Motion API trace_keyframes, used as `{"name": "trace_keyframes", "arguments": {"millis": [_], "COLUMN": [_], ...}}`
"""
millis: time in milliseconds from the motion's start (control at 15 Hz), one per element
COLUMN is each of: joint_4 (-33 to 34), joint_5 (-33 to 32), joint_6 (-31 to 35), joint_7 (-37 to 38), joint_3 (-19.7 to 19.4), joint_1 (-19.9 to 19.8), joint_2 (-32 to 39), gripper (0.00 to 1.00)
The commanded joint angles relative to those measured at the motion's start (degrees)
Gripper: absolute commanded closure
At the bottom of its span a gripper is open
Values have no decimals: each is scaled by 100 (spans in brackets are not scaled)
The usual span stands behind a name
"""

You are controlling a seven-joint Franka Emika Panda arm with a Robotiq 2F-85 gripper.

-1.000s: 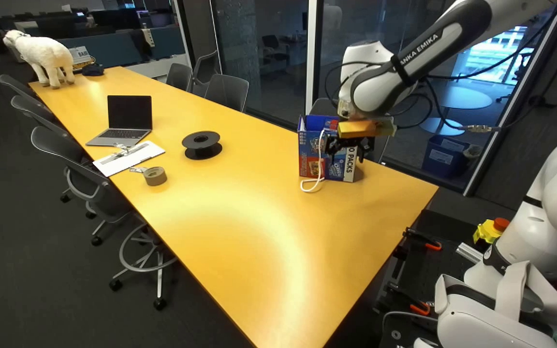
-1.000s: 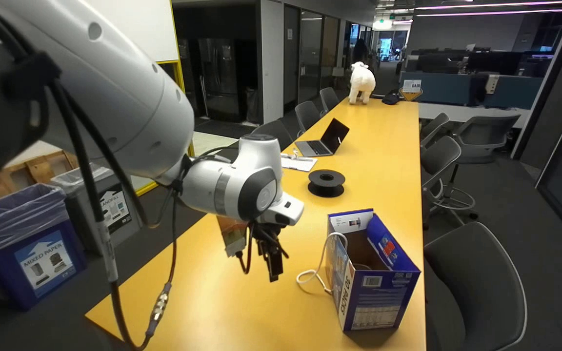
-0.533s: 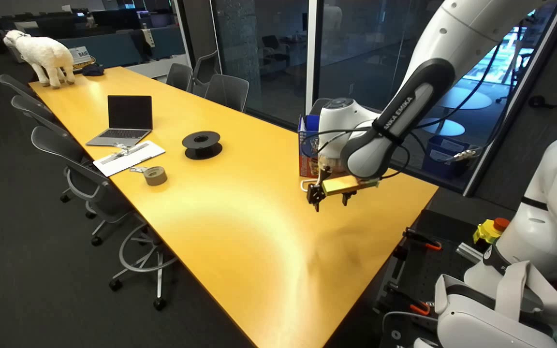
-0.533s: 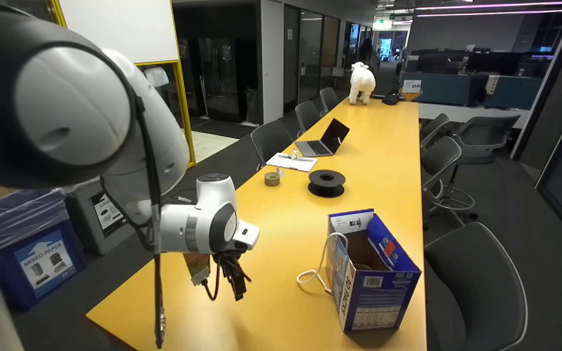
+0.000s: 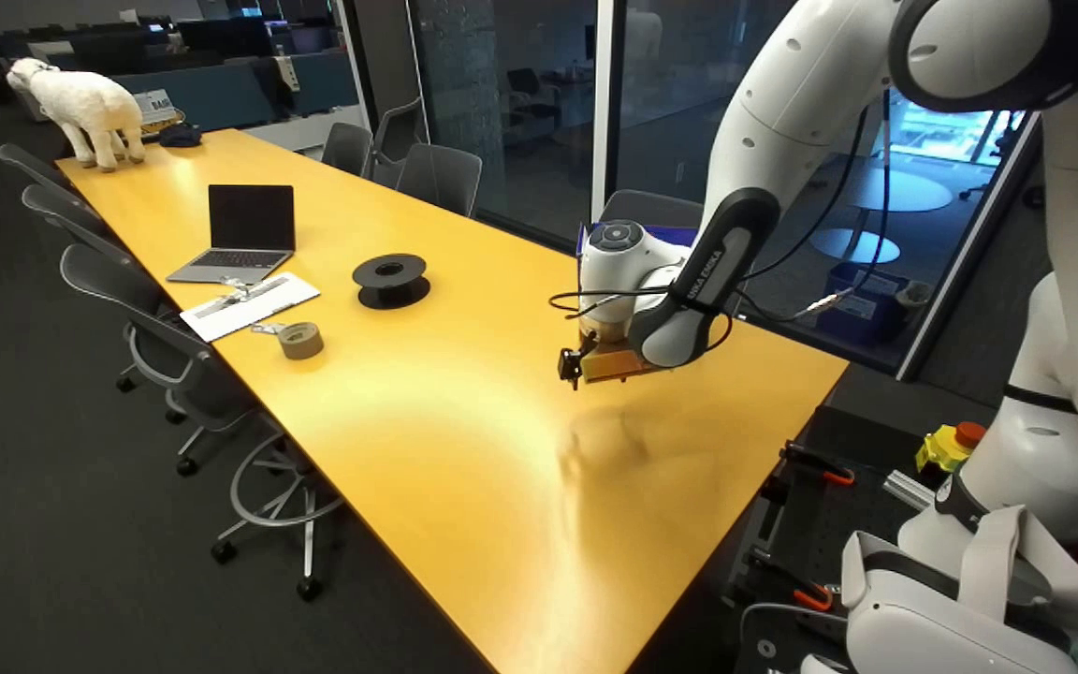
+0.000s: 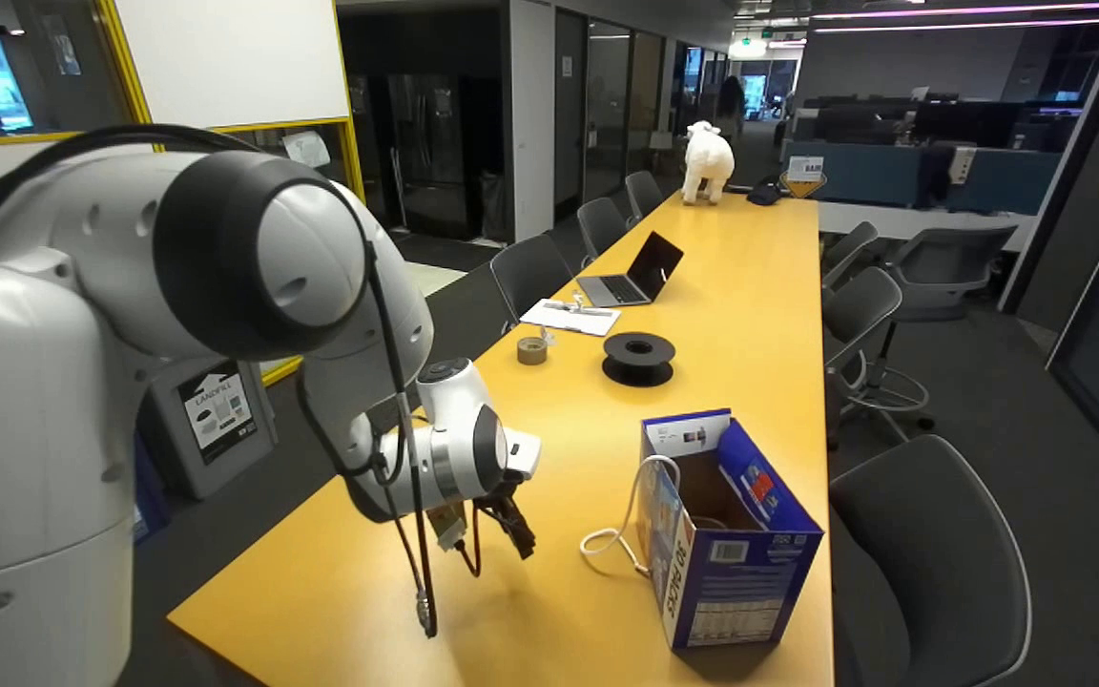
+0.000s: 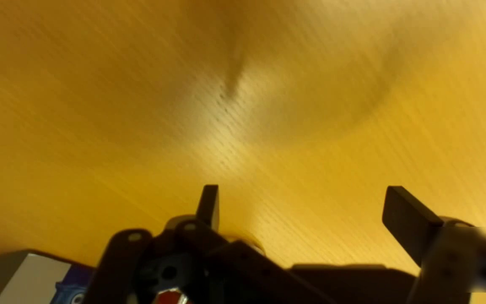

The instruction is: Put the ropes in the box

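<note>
In an exterior view, the white cord [image 6: 630,504] hooks over the nine-o'clock rim of the upright blue 30 PACKS carton [image 6: 745,577], a loop resting outside on the yellow table [image 6: 745,310]; how much lies inside cannot be told. Placement is judged incomplete. The cord looks light, limp and hard to damage; best hold is the stretch just outside the rim. The gripper [image 7: 303,186] is released, jaws wide apart on nothing, above the table at nine o'clock from the cord. A black spool [image 6: 638,364] stands at eleven o'clock from the carton.

Arm [image 5: 787,98] bent — wrist [image 6: 454,453] tilted — fingers [image 7: 409,223] spread wide apart, pointing down at slant.
</note>
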Motion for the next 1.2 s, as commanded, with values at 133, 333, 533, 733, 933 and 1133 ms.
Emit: {"name": "trace_keyframes", "arguments": {"millis": [133,333,533,733,933,1133], "joint_4": [978,1278,1468,1594,1680,1733], "joint_5": [397,707,976,1156,1317,1441], "joint_6": [-30,-63,-69,-31,-75,-84], "joint_7": [59,184,176,178,131,113], "joint_3": [-650,-939,-1131,-1287,-1316,-1349], "joint_1": [377,485,519,532,476,461], "joint_2": [963,1274,1429,1554,1646,1724], "gripper": [0,0,0,0,0,0]}}
